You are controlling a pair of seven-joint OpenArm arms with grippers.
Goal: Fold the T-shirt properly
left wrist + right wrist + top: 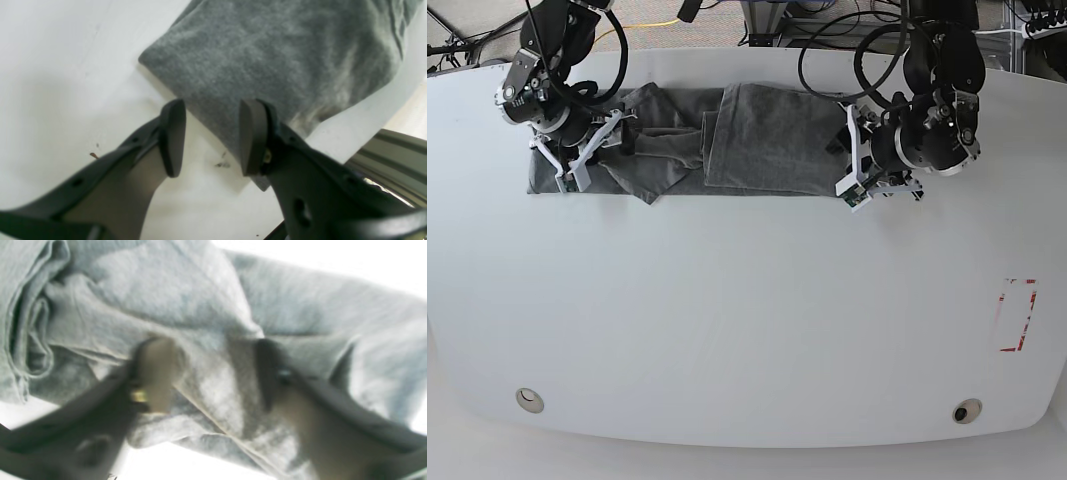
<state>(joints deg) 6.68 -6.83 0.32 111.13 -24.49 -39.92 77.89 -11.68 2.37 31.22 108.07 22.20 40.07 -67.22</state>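
The T-shirt (pixel 727 145), partly folded into a long band at the counter's (pixel 747 330) twelve o'clock, still needs crosswise folds, with left end effector (pixel 211 138) and right end effector (pixel 213 373) both released at its ends.

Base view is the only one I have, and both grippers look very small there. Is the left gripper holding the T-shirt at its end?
Observer: No. In the left wrist view the left gripper is open, its pads straddling the edge of the T-shirt without pinching it.
Operator: And the right one?
Observer: The right gripper is open too, directly over bunched cloth; the picture is blurred.
Operator: Is the cloth there flat?
Observer: No, thick folds and a hem pile up beside it.
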